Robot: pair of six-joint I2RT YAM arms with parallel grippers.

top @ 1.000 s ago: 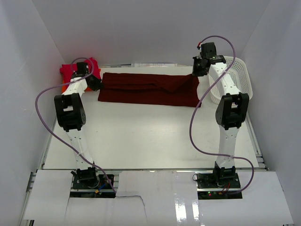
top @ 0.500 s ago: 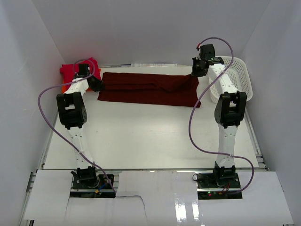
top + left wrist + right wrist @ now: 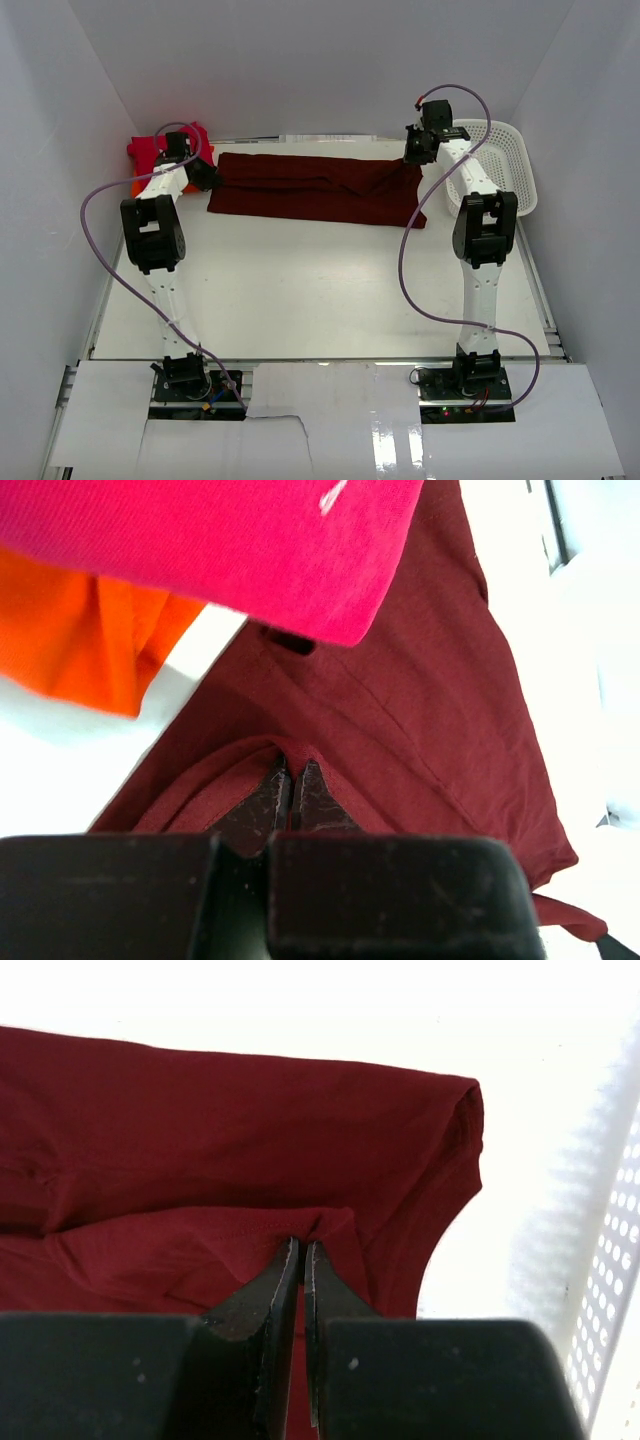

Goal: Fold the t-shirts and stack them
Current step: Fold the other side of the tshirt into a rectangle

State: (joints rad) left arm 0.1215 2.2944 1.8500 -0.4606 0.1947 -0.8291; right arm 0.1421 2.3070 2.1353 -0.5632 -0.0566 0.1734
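Observation:
A dark maroon t-shirt (image 3: 310,187) lies as a long folded band across the back of the table. My left gripper (image 3: 212,176) is shut on its left edge; in the left wrist view the fingertips (image 3: 290,776) pinch a maroon fold (image 3: 420,710). My right gripper (image 3: 411,157) is shut on its right end, lifted slightly; the right wrist view shows the jaws (image 3: 302,1245) pinching a hemmed edge of the maroon cloth (image 3: 200,1130). A crimson t-shirt (image 3: 150,150) lies on an orange t-shirt (image 3: 138,184) at the back left, the crimson t-shirt (image 3: 200,540) overlapping the orange t-shirt (image 3: 90,630).
A white mesh basket (image 3: 500,165) stands at the back right, just beside my right arm; its wall (image 3: 610,1260) shows at the right. White walls close in the table on three sides. Purple cables loop from both arms.
My right gripper has moved down and slightly to the front and left with the shirt's right end, lowering it toward the table. The left gripper has shifted only slightly.

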